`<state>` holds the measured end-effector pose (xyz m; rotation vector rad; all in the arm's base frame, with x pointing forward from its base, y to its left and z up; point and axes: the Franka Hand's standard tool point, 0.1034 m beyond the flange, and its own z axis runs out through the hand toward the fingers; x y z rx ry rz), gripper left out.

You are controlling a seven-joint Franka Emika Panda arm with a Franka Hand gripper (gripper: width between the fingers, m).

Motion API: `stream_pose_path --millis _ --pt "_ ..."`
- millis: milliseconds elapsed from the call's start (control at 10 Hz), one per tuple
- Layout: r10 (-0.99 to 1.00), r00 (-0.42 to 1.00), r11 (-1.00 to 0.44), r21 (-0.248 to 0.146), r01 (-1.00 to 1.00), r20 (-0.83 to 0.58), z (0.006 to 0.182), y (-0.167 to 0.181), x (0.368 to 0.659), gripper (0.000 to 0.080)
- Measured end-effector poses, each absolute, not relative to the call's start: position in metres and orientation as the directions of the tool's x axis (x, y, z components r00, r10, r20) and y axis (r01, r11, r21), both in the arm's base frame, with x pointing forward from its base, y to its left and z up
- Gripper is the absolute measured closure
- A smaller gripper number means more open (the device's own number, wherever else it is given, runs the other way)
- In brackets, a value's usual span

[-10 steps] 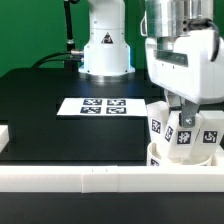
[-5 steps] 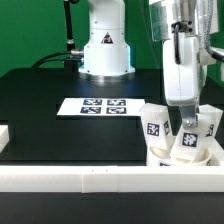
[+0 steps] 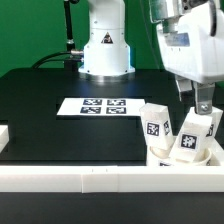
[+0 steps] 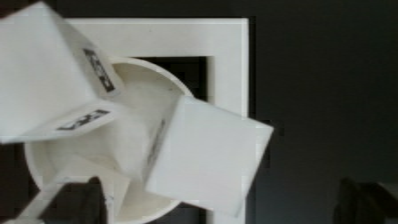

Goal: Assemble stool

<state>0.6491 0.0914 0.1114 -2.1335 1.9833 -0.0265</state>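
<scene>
The round white seat [image 3: 180, 160] lies at the front of the exterior view's right, against the front rail. Three white tagged legs stand tilted on it: one at the exterior view's left [image 3: 154, 123], one in the middle [image 3: 189, 142], one at the exterior view's right [image 3: 213, 126]. My gripper [image 3: 198, 106] hangs just above the legs, open and holding nothing. In the wrist view the seat [image 4: 80, 175] and three legs [image 4: 45, 70] [image 4: 205, 155] fill the left and middle of the picture below the gripper [image 4: 217, 200], whose dark fingertips [image 4: 71, 197] stand wide apart.
The marker board [image 3: 100, 106] lies on the black table behind the stool parts. A long white rail [image 3: 90, 178] runs along the front edge. The robot base [image 3: 105, 45] stands at the back.
My gripper has risen out from among the legs and moved toward the exterior view's right. The legs stay leaning on the seat.
</scene>
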Motion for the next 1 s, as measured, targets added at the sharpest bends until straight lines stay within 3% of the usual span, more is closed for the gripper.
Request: stream_pose_path --millis 300,400,600,1000 --pt "-0.918 0.389 -0.367 -0.207 -0.907 -0.077 0.109 0.091 0.648 0.015" --pt "-0.83 0.556 -0.54 -0.187 -0.821 -0.044 0.106 0.092 0.646 0.015" --pt "-0.617 0.787 -0.775 -0.187 -0.603 0.018 0.105 0.099 0.648 0.015" --pt "-0.227 0.969 -0.966 -0.147 -0.211 0.098 0.105 0.095 0.65 0.015"
